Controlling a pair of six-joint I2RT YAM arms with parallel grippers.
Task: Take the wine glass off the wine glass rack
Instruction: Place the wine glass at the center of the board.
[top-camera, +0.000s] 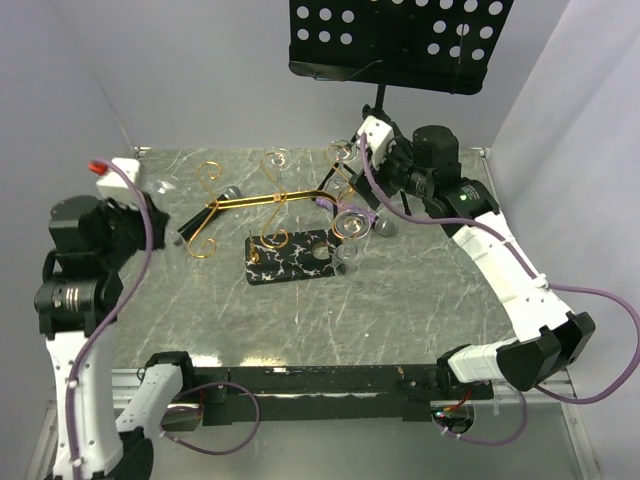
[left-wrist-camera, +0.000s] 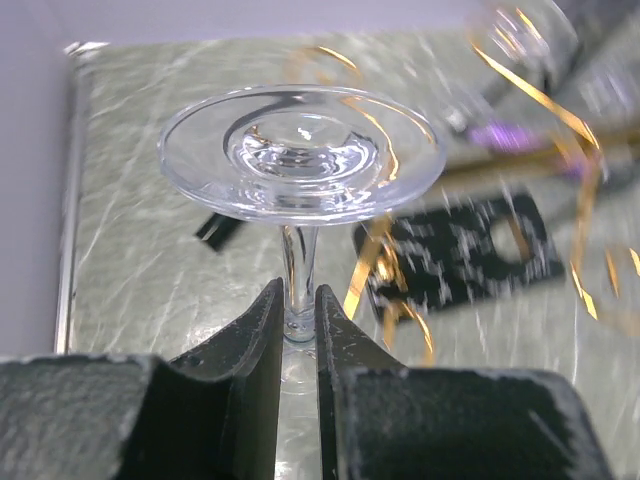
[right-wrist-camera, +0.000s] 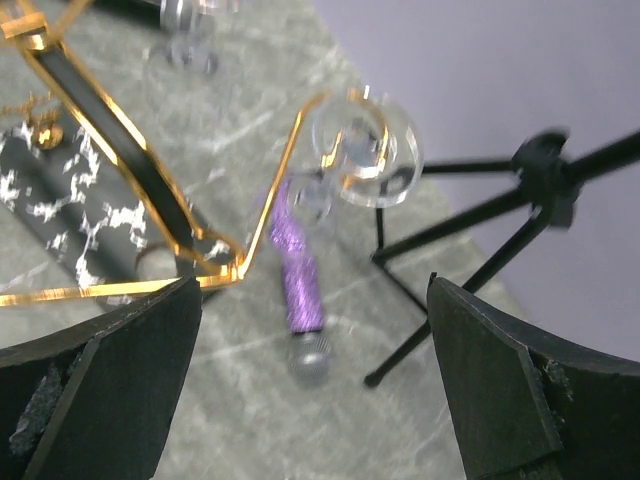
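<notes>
Left pincer (left-wrist-camera: 300, 300): nearly closed, clamped on stem of a wine glass (left-wrist-camera: 300, 150). Stem runs straight up frame centre, foot disc on top, bowl hidden below the fingers. In top view the wine glass rack (top-camera: 290, 258) stands mid-frame on the desk (top-camera: 400, 310), right of this glass & looks apart from it, so judged already off. Clear pull dir = frame left. Farther back, upper right: right pincer (right-wrist-camera: 312, 290) wide open, empty, facing a 2nd glass (right-wrist-camera: 362, 150) hooked on a gold curl.
</notes>
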